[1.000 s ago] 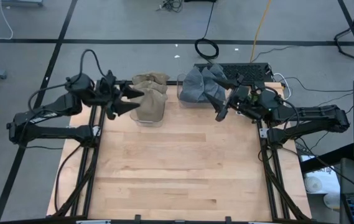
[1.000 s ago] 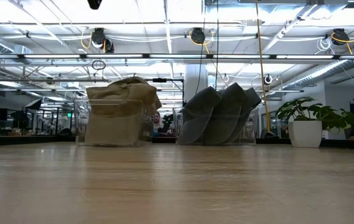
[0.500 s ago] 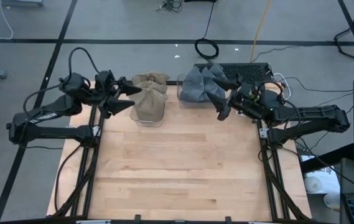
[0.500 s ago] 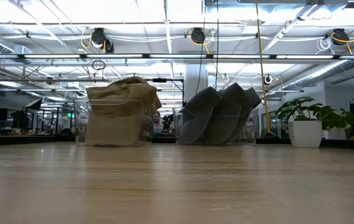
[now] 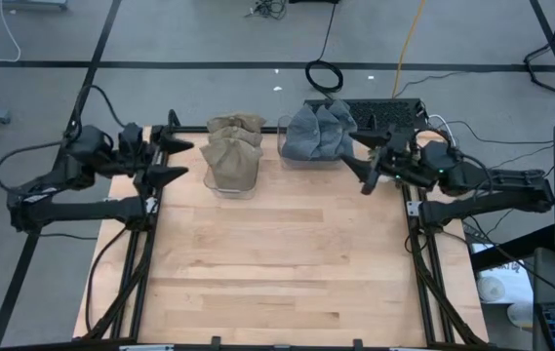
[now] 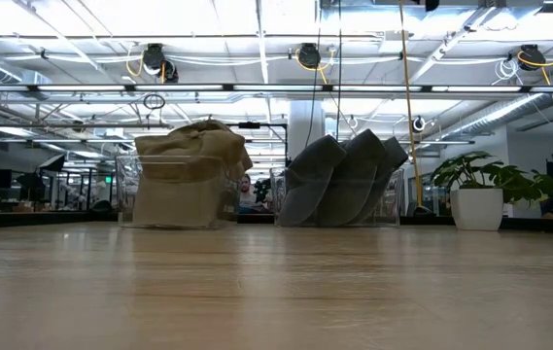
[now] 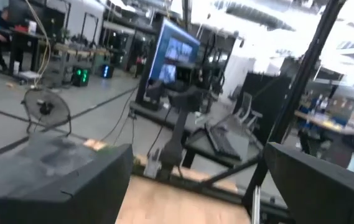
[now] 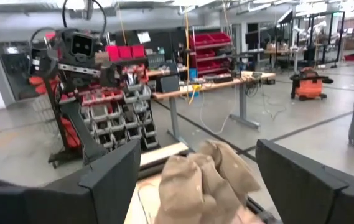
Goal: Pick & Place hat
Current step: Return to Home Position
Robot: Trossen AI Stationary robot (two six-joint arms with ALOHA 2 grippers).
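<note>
Brown caps [image 5: 233, 156] sit piled together in the left transparent bin [image 5: 220, 191], which stands at the far edge of the wooden tabletop [image 5: 277, 263]; the pile rises above the bin's rim. Just beside it, the right transparent bin [image 5: 284, 136] holds a bunch of grey caps [image 5: 318, 132] leaning against one another. The low view shows the two bins side by side, the brown pile [image 6: 184, 170] on one side and the grey caps [image 6: 344, 180] on the other, with a potted plant [image 6: 477, 190] on the tabletop beside them. The left end effector [image 5: 187, 160] hovers by the tabletop's left edge, near the brown caps' bin but clear of it, its fingers [image 7: 65, 180] spread wide and gripping nothing. The right end effector [image 5: 360, 168] hangs by the right edge, near the grey caps' bin, likewise spread open and empty; between its fingers [image 8: 111, 180] its wrist view looks across at the brown caps [image 8: 195, 180].
</note>
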